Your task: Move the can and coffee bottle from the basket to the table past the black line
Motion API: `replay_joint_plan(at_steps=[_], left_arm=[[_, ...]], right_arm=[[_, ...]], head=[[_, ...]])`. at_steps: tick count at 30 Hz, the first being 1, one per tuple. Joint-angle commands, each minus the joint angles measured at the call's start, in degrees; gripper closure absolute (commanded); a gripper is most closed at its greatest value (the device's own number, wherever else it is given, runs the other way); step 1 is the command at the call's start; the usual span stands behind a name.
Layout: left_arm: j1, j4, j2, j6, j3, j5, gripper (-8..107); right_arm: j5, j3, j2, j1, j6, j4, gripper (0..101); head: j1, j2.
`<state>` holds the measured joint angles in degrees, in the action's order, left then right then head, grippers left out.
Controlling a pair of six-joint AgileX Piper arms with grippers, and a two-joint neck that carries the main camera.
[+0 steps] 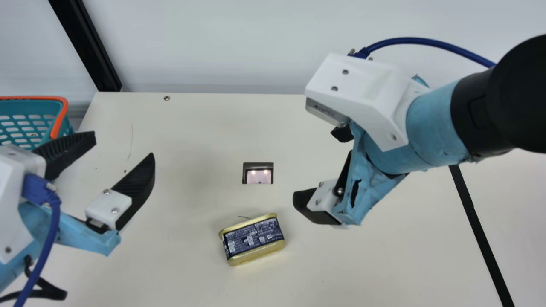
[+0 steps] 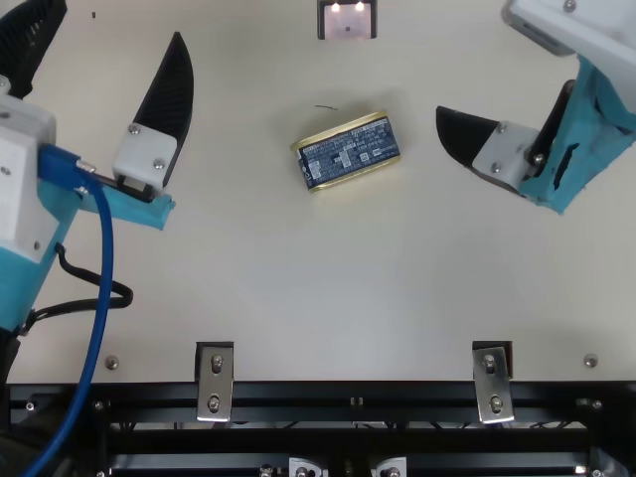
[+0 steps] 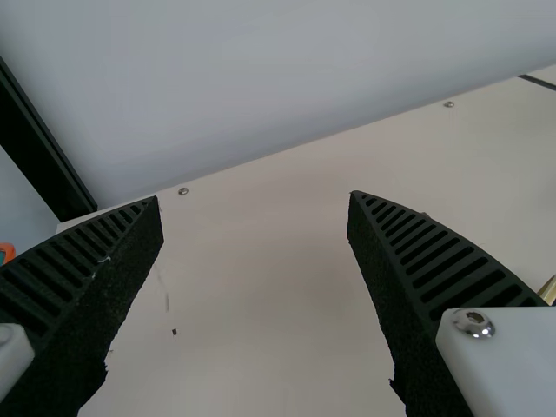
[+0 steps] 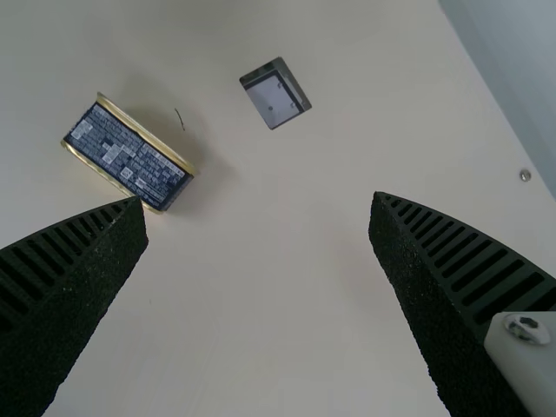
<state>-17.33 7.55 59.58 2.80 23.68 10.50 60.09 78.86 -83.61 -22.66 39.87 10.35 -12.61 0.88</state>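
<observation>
From my station I see the can point(image 1: 252, 239) on the table point(image 1: 170, 268), between my two grippers and well short of the black line point(image 1: 482, 238) at the right. It lies on its side, printed wall up, gold rims along the long edges. Its long axis runs mostly left to right, slanting in the main view so the right end points slightly away from me (a gentle tilt, nothing steep). The small dark-framed panel point(image 1: 258, 174) sits beyond it. My left gripper point(image 1: 123, 144) hangs near the basket point(image 1: 60, 118), jaws spread wide, with bare tabletop between them in its wrist view. My right gripper point(image 1: 313, 163) is on the can's right, apart from it, its jaws also spread and pinching nothing.
</observation>
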Motion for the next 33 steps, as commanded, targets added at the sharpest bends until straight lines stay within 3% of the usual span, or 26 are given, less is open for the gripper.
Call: replay_joint_plan(at_steps=[1, 8, 16, 26, 27, 33], left_arm=[[-0.5, 0.3, 0.0, 0.5, 0.9, -2.1, 9], [-1.3, 0.9, -4.8, 3.1, 1.2, -10.5, 9], [3.0, -0.7, -16.2, 2.5, -2.7, -17.9, 9], [9.3, -3.1, -29.7, 0.3, -9.6, -23.5, 9], [8.7, -3.0, -26.7, 0.5, -8.6, -22.9, 9], [9.3, -3.1, -29.7, 0.4, -9.6, -23.7, 9]], right_arm=[[1.1, 0.7, -0.9, -0.7, 0.2, -0.5, 0], [3.7, 4.3, -6.0, -4.4, 2.5, -2.6, 0], [3.1, 8.0, -12.2, -9.2, 8.2, -2.7, 0], [4.3, 11.6, -17.9, -13.9, 17.8, -1.6, 0], [4.5, 11.9, -18.3, -14.4, 18.7, -1.8, 0], [6.1, 13.0, -20.4, -16.6, 22.7, -3.3, 0]], head=[[-0.2, 0.4], [-0.2, 0.4], [-0.2, 0.4], [-0.2, 0.4], [-0.2, 0.4], [-0.2, 0.4]])
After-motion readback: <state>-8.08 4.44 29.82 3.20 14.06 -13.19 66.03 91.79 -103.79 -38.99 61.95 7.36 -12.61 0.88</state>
